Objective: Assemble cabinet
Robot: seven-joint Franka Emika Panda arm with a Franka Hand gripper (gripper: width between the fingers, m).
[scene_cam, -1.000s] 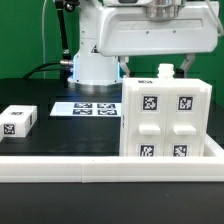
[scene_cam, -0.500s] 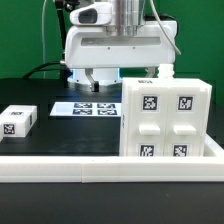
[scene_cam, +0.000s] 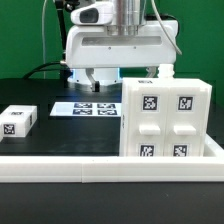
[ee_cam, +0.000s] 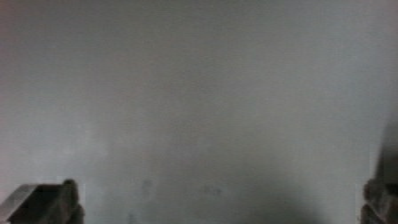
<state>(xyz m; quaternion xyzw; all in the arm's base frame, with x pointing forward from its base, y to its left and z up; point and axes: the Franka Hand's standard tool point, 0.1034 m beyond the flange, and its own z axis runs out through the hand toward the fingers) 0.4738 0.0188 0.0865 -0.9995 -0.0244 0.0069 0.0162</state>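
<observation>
Upright on the black table (scene_cam: 40,95), toward the exterior view's right, stands the cabinet (scene_cam: 165,120), a tall white box. Its front face carries four black-and-white square tags, and a small white knob (scene_cam: 163,70) sticks up from its top. The robot arm (scene_cam: 120,45) shows as a broad white body behind the cabinet and higher, reaching from above the cabinet's top out toward the exterior view's left. From this angle it is unclear whether any part of it touches the cabinet. In the wrist view the gripper (ee_cam: 214,205) has its jaws set wide apart. Only the two dark fingers (ee_cam: 45,205) show, at opposite edges of the picture, with nothing clamped between them. A blurred, pale grey surface fills the space between and beyond them, too soft to identify. Flat on the table behind the cabinet's left edge lies the marker board (scene_cam: 85,108). A small white block (scene_cam: 18,120) with tags sits well apart, near the exterior view's left edge. A long white rail (scene_cam: 100,170) runs across the foreground, just in front of the cabinet's base.
</observation>
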